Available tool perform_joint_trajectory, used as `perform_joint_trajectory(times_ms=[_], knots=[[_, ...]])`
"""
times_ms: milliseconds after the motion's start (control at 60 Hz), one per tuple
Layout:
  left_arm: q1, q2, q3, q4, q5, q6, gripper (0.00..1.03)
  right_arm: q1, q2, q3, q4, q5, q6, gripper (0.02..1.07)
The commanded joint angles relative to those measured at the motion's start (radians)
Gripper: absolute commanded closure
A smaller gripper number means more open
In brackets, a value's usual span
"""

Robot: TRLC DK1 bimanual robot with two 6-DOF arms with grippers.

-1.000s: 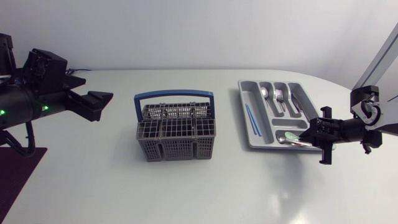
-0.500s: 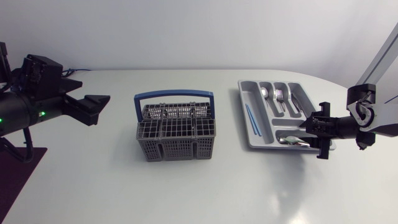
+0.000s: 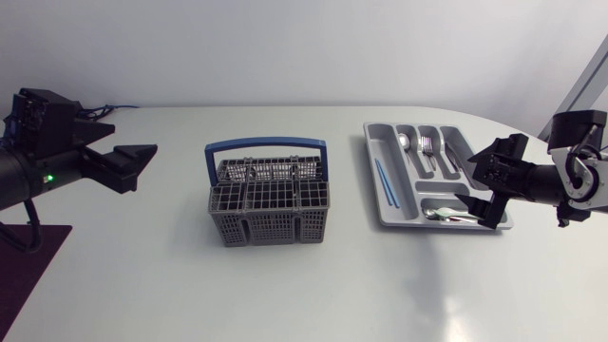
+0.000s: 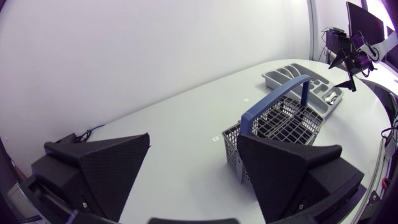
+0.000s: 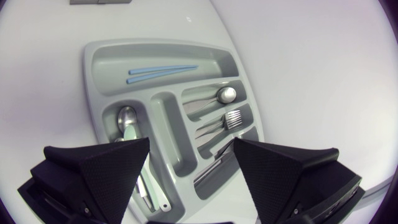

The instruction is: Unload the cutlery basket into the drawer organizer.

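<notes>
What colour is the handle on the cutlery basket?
Blue. The handle arches over the grey basket; it shows best in the head view.

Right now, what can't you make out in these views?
1. What is left in the cutlery basket: in the head view its mesh walls hide the pockets; in the left wrist view the left end effector covers its near corner.
2. The near end of the drawer organizer: in the head view the right end effector overlaps it; in the right wrist view it covers the cutlery handles.
</notes>
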Motion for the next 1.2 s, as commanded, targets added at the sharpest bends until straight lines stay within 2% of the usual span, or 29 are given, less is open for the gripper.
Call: perform_joint_trajectory(times_ms=[0, 217, 283, 400, 467, 567, 700, 767, 933, 1183], knots=[[0.013, -0.022, -0.055, 0.009, 0.025, 0.003, 0.05, 0.030, -0.067, -0.070, 0.003, 0.010, 0.102, 0.07], [-0.015, -0.094, -0.163, 0.016, 0.057, 0.003, 0.05, 0.172, -0.335, -0.231, 0.026, 0.074, 0.229, 0.08], [-0.018, -0.124, -0.197, 0.011, 0.074, 0.006, 0.05, 0.240, -0.426, -0.264, 0.008, 0.131, 0.268, 0.08], [-0.072, -0.144, -0.252, 0.002, 0.074, 0.009, 0.07, 0.355, -0.585, -0.320, -0.034, 0.217, 0.309, 0.08], [-0.093, -0.144, -0.271, 0.002, 0.072, 0.006, 0.19, 0.408, -0.654, -0.323, -0.083, 0.257, 0.337, 0.08], [-0.128, -0.135, -0.292, 0.016, 0.072, -0.008, 0.45, 0.453, -0.727, -0.323, -0.147, 0.286, 0.364, 0.08], [-0.222, -0.075, -0.314, 0.045, 0.062, -0.037, 0.76, 0.487, -0.814, -0.327, -0.216, 0.311, 0.390, 0.08], [-0.249, -0.037, -0.312, 0.065, 0.052, -0.051, 0.84, 0.507, -0.863, -0.329, -0.253, 0.326, 0.407, 0.08], [-0.303, 0.107, -0.297, 0.148, 0.017, -0.062, 0.85, 0.600, -0.972, -0.335, -0.330, 0.409, 0.443, 0.08], [-0.300, 0.276, -0.255, 0.263, 0.009, -0.071, 0.85, 0.622, -1.050, -0.340, -0.400, 0.433, 0.447, 0.08]])
